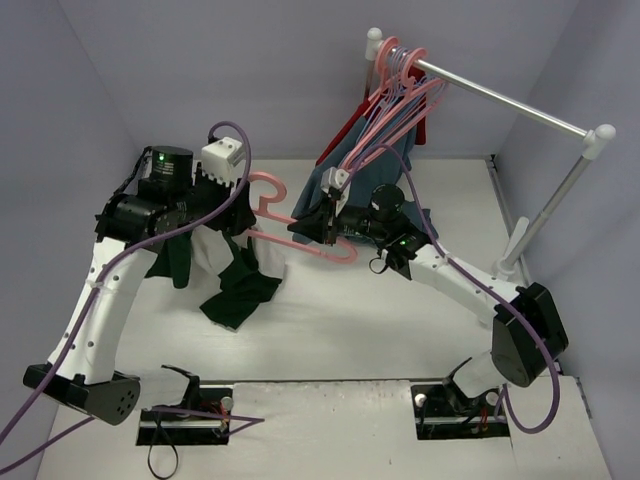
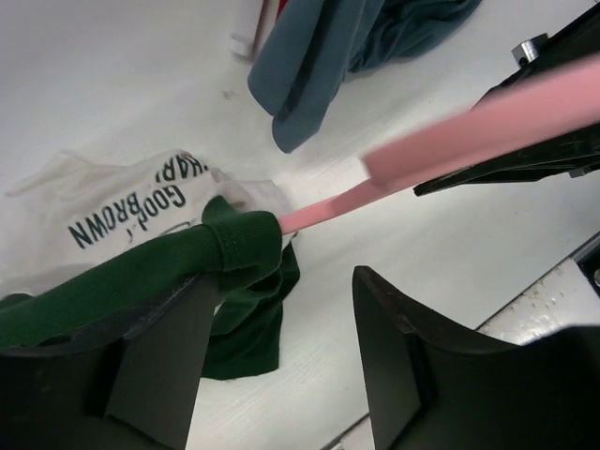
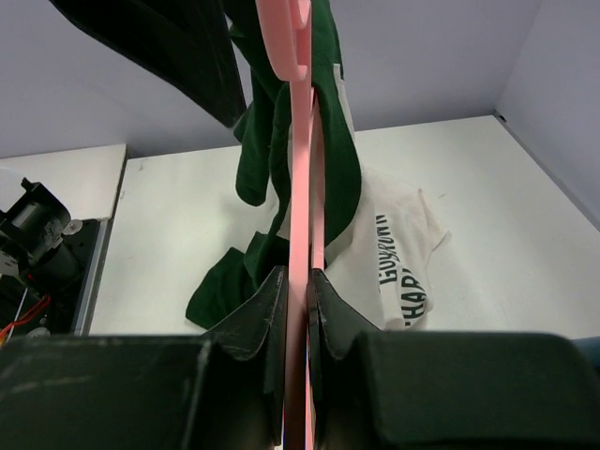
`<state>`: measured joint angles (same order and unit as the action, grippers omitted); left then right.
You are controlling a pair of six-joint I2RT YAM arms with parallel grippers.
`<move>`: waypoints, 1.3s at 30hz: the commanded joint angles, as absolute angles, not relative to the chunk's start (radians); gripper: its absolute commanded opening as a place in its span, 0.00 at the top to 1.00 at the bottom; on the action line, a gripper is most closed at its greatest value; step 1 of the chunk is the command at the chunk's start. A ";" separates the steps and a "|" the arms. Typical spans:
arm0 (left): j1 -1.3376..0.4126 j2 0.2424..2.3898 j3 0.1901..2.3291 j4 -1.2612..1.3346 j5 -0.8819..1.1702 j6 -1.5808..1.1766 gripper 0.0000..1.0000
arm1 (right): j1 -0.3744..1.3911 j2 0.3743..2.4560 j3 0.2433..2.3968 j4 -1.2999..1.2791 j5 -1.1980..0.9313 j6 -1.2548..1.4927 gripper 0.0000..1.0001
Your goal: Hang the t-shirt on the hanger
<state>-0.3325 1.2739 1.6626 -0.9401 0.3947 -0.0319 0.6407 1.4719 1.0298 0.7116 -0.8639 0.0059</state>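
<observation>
Seeing t-shirt [image 1: 215, 245] bunched over one end of hanger [image 1: 300, 240], left of centre. Upper part lifted, cream chest with black lettering and one green sleeve sagging onto the table [image 1: 350, 320]. In the left wrist view, pink bar running in under a green hem.

Clamped tight on the hanger's other arm: right gripper [image 3: 298, 281], bar pinched between its pads. Spread apart at the shirt end: left gripper [image 2: 281, 281], green fabric draped over one finger, nothing pinched.

Further back: blue-grey garment [image 1: 360, 160], red garment [image 1: 355, 115] and spare pink hangers [image 1: 400, 80] on the rack rail [image 1: 500, 100].
</observation>
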 commanded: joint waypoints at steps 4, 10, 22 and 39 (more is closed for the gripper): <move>-0.323 1.255 1.803 -0.873 0.371 0.182 0.44 | 0.646 1.477 1.088 0.870 -0.941 0.036 1.00; -0.321 1.242 1.812 -0.943 0.381 0.389 0.46 | 0.646 1.480 1.087 0.865 -0.949 0.040 1.00; -0.236 1.194 1.686 -1.095 0.485 0.786 0.62 | 0.653 1.485 1.098 0.846 -0.958 0.041 1.00; -0.132 1.330 1.670 -1.146 0.678 0.881 0.62 | 0.663 1.479 1.100 0.819 -0.980 0.025 1.00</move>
<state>-0.1439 1.3421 1.6610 -1.1384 0.5992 0.8405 0.6559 1.5019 1.0351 0.7001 -0.9404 0.0299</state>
